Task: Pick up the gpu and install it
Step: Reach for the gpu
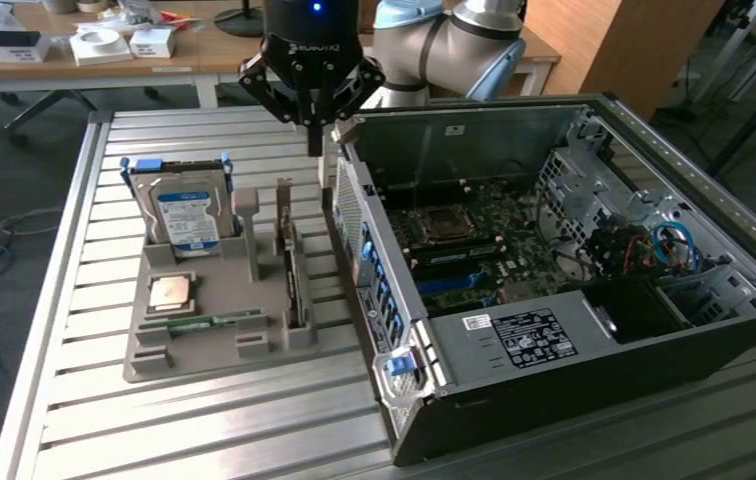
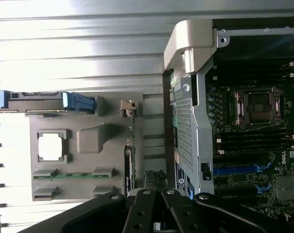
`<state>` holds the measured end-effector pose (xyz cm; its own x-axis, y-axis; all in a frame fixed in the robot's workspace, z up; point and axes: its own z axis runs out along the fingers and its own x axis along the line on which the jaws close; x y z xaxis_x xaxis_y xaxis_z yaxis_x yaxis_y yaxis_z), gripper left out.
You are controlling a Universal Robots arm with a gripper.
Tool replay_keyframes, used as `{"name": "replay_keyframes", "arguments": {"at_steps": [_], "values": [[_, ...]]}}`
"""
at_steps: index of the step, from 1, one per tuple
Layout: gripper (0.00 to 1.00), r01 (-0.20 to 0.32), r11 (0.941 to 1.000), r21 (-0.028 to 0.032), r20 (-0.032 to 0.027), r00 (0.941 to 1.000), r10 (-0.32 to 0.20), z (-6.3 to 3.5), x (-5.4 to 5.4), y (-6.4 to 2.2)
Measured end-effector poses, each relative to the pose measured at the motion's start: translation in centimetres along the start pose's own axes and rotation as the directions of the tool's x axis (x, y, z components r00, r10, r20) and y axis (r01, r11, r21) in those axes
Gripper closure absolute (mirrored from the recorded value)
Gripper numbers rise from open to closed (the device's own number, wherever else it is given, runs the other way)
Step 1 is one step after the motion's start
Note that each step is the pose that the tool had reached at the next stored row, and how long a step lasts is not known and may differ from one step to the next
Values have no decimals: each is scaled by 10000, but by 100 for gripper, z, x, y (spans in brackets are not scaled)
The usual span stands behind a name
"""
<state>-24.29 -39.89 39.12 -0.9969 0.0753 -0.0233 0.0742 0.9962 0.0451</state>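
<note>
The gpu (image 1: 295, 272) is a thin dark card standing on edge in a slot of the grey tray (image 1: 218, 300), on the side nearest the computer case. In the wrist view the gpu (image 2: 130, 150) shows edge-on, with its pale bracket end (image 2: 129, 106) at the tray's far end. My gripper (image 1: 314, 145) hangs above the table, beyond the tray's far end and beside the case's upper corner, clear of the card. Its fingers are shut together on nothing. The shut fingertips of the gripper (image 2: 155, 177) show in the wrist view too.
The open computer case (image 1: 578, 290) lies on the exterior view's right, motherboard (image 2: 253, 145) exposed. In the tray (image 2: 88, 131) are a hard drive with a blue label (image 1: 189, 215), a square processor (image 1: 171, 292) and a green memory stick (image 1: 205, 322). The slatted metal table (image 1: 85, 400) has bare room around the tray.
</note>
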Motion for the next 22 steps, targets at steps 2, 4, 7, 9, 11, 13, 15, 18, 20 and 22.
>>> {"name": "replay_keyframes", "arguments": {"at_steps": [2,4,7,9,11,13,15,18,20,22], "values": [[89,0,10000,0,0,10000,0,0,41,-3],[89,0,10000,0,-1,10000,0,1,88,-7],[89,-2,10000,0,0,10000,2,2,163,-12],[89,-3,10000,0,0,10000,3,3,208,-15],[89,-3,10000,0,0,10000,3,4,249,-19],[89,-2,10000,0,0,10000,2,4,289,-22],[89,-4,10000,0,0,10000,4,5,327,-25],[89,-4,10000,0,0,10000,4,7,378,-28],[89,-6,10000,0,1,10000,6,8,398,-30],[89,-3,10000,-1,1,10000,3,8,400,-30]]}}
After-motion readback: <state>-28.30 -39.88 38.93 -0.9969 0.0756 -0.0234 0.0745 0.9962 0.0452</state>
